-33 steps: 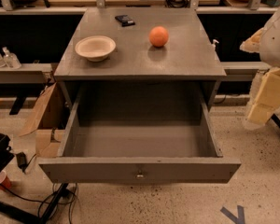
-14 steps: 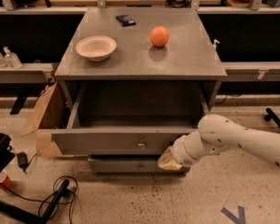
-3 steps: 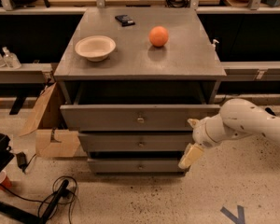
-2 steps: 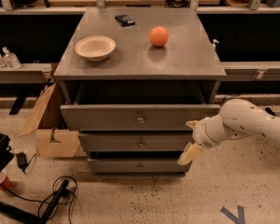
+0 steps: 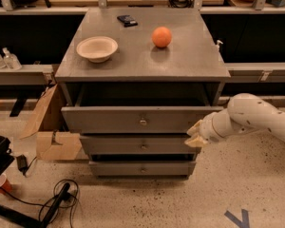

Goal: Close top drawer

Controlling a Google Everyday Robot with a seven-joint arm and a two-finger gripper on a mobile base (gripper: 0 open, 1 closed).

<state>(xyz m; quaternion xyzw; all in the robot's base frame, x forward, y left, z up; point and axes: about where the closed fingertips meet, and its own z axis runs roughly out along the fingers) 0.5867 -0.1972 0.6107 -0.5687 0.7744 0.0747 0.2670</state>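
The top drawer is the widest grey front, with a small metal knob at its centre. It stands out a short way from the cabinet, with a dark gap above its front. My gripper is at the end of the white arm that comes in from the right. It is at the right end of the top drawer's front, by its lower edge and just above the second drawer.
On the cabinet top sit a beige bowl, an orange ball and a small dark object. A cardboard box stands to the left, and cables lie on the floor. The third drawer is below.
The top drawer went from wide open to nearly shut. In the last second my gripper rose from the second drawer's level to the top drawer's lower edge.
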